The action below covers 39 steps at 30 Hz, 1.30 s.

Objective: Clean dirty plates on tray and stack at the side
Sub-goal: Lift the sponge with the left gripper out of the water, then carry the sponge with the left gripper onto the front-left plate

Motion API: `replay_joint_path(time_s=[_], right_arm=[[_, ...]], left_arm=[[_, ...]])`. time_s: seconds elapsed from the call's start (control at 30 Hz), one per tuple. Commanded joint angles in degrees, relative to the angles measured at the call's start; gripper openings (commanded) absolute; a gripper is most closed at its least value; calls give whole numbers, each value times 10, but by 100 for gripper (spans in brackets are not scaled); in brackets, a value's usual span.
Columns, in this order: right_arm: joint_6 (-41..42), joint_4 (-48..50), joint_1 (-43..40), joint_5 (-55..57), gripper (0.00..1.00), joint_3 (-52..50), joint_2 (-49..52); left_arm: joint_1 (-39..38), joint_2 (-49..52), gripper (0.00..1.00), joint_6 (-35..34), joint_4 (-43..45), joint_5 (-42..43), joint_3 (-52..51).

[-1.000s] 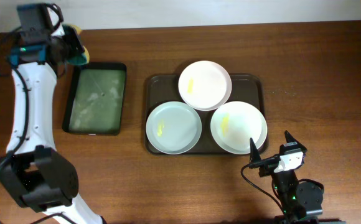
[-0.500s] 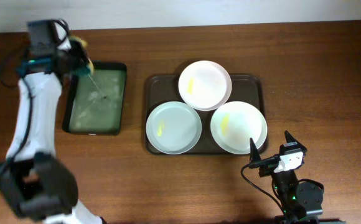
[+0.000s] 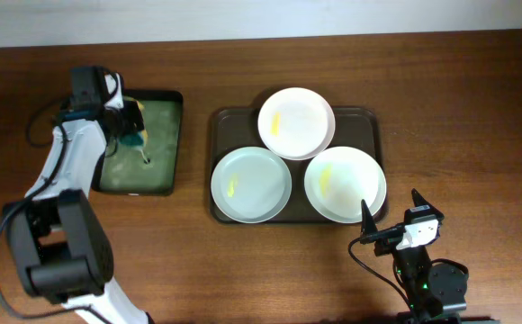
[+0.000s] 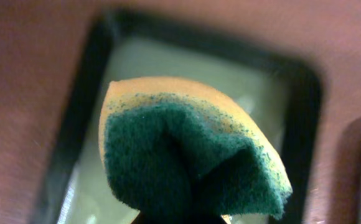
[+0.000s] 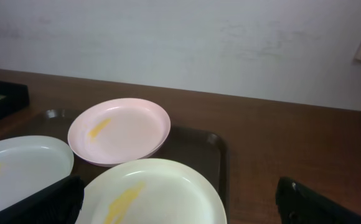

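Observation:
Three white plates lie on the dark brown tray (image 3: 370, 116): a far plate (image 3: 296, 122), a left plate (image 3: 250, 184) and a right plate (image 3: 345, 184), each with a yellow smear. My left gripper (image 3: 126, 126) is shut on a green and orange sponge (image 4: 187, 149) and holds it over the far left part of the black tray (image 3: 139, 175). My right gripper (image 3: 388, 201) is open and empty, just in front of the right plate (image 5: 155, 190). The right wrist view also shows the far plate (image 5: 119, 129) and the left plate (image 5: 18, 165).
The black tray with a green inside (image 4: 305, 124) lies left of the brown tray. Bare wooden table (image 3: 459, 117) stretches to the right of the brown tray. A pale wall (image 5: 180, 37) rises behind the table.
My left arm has swung from beyond the black tray's far left corner to over that tray, carrying the sponge. The right arm and the plates have not moved.

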Motion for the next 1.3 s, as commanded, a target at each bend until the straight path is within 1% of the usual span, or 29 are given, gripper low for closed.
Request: replay_joint_path(time_s=[0.0,0.1,0.17,0.3,0.37,0.43,0.5,0.63,0.7,0.73,0.83,0.97,1.1,1.2,1.27], right_arm=[[1,-2,4,3,98,-4,-4],[1,-2,4,3,98,-4,-4],[0,-2,4,3,98,-4,-4],[0,-2,4,3,98,-4,-4],[1,-2,4,3,98,-4,-4],[1,-2,4,3,98,-4,-4],[1,-2,4,3,98,-4,-4],[1,-2,4,3,98,-4,-4],[0,-2,4,3,98,-4,-4],[1,-2,4,3,98,-4,-4],[1,-2,4,3,98,-4,-4],[1,-2,4,3,98,-4,-4],[1,-2,4,3,98,-4,-4],[1,-2,4,3,98,-4,-4],[1,-2,4,3,98,-4,-4]], left_arm=[[2,-145,0,18,24,46,74],[2,-203,0,18,38,54,76],[2,-206,0,18,26,54,70],[1,-155,0,18,40,52,-8],[1,-110,0,18,64,15,-49],[5,-73,0,20,69,-26,-65],[7,-64,0,20,70,-22,-64],[5,-122,0,20,70,19,-31],[3,-166,0,20,71,58,-15],[2,-214,0,19,73,100,-3],[-1,-290,0,17,72,152,0],[-20,-355,0,17,20,160,0],[-51,-355,0,9,-59,160,-5],[-93,-333,0,-40,-106,160,-25],[-131,-304,0,-91,-118,161,-41]])
